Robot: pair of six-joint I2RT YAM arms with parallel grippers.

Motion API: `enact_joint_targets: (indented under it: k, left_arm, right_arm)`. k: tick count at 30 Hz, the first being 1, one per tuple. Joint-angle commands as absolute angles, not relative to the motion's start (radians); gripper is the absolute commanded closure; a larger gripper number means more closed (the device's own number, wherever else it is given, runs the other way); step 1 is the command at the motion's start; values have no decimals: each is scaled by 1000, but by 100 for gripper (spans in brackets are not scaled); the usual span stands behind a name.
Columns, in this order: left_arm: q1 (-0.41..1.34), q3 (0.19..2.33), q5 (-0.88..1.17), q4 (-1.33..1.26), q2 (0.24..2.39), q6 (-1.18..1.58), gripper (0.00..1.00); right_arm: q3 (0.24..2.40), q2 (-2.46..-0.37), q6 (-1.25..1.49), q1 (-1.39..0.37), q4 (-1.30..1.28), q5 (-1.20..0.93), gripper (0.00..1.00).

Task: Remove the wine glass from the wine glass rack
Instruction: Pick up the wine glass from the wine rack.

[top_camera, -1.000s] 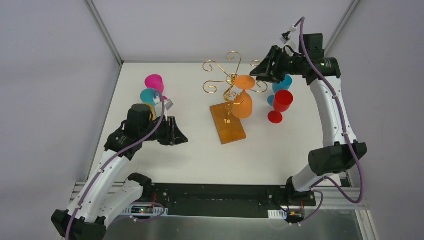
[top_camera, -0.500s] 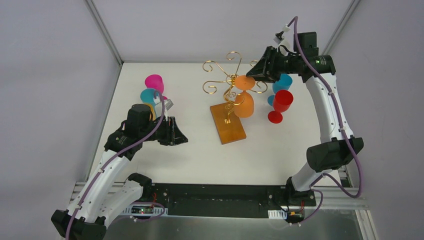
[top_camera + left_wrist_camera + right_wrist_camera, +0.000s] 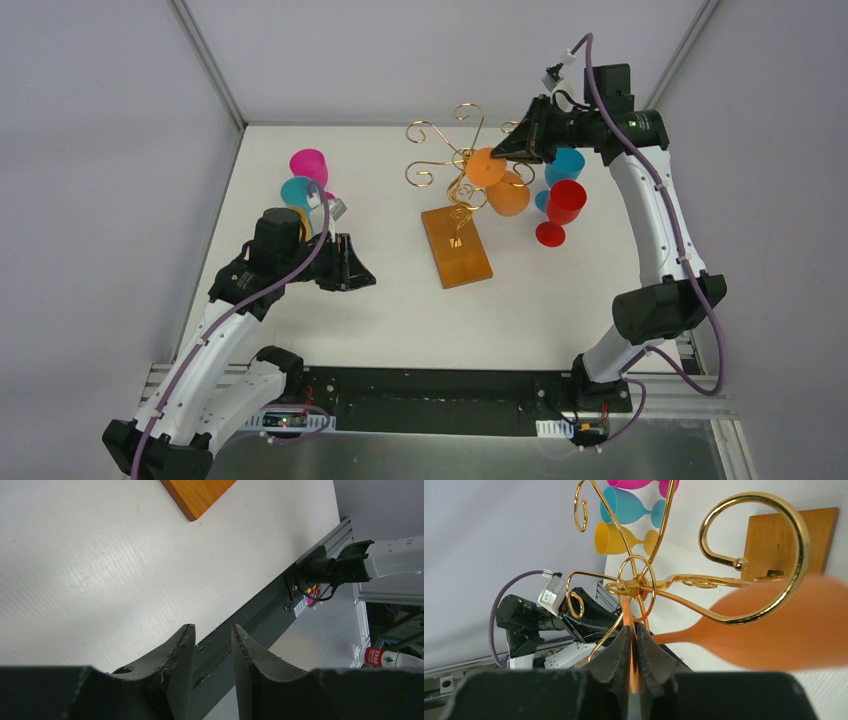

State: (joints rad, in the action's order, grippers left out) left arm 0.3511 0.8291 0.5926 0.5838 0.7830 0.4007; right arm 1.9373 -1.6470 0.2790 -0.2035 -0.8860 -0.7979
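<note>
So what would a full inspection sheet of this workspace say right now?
Surface: white table, no spills seen.
Job's things: orange wine glass tilted, not yet clear of the gold wine glass rack.
Clutter: pink glass, teal glass, yellow glass far left; red glass, blue glass far right.
Grippers: right gripper shut on the orange glass's foot; left gripper open, holding nothing.
Cables: purple cable along each arm.
Surroundings: grey walls, metal frame.
</note>
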Motion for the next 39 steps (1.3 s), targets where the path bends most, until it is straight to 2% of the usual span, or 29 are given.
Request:
enact_joint_targets:
  k: [1,3,39]
  left_arm:
    - [340,822,583,594,770,371,66]
    - [339,821,580,595,768,371,66]
    - [339,817,562,601,774,373,66]
  right_arm:
    - [1942,-1633,297,-210,-861,-844,94]
    - [1937,-1630,297,-211,-861,-847,100]
    - [1666,-1427,598,-139,-466,-637,100]
